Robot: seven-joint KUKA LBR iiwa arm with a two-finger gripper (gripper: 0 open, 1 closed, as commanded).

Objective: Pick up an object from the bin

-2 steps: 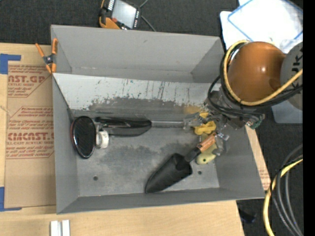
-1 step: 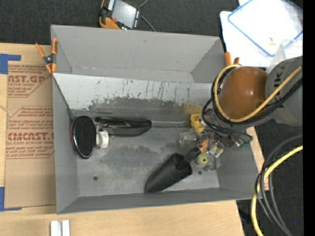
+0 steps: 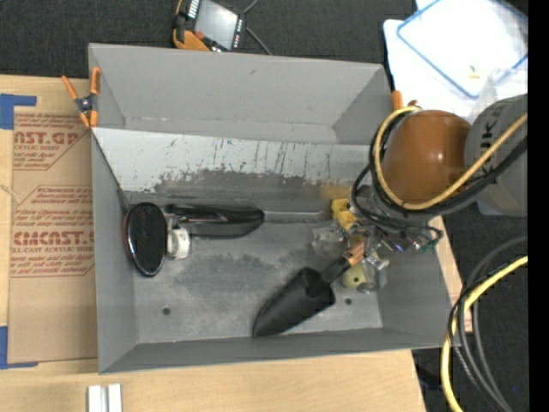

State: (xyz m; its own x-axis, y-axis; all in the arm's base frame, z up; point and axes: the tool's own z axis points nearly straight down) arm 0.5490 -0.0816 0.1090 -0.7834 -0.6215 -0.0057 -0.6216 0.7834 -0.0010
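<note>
Logging gripper (image 3: 360,260) low at the bin's (image 3: 232,93) right, just beside a black wedge-shaped scoop (image 3: 293,304); its opening we cannot tell; pick not yet made.

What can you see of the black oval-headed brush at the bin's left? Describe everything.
The brush looks like glossy black plastic: an oval head with a reddish rim, a white collar, then a dark tapered handle pointing right. It lies on the bin floor at the left, head by the left wall, handle along the back wall, touching no other thing.
</note>
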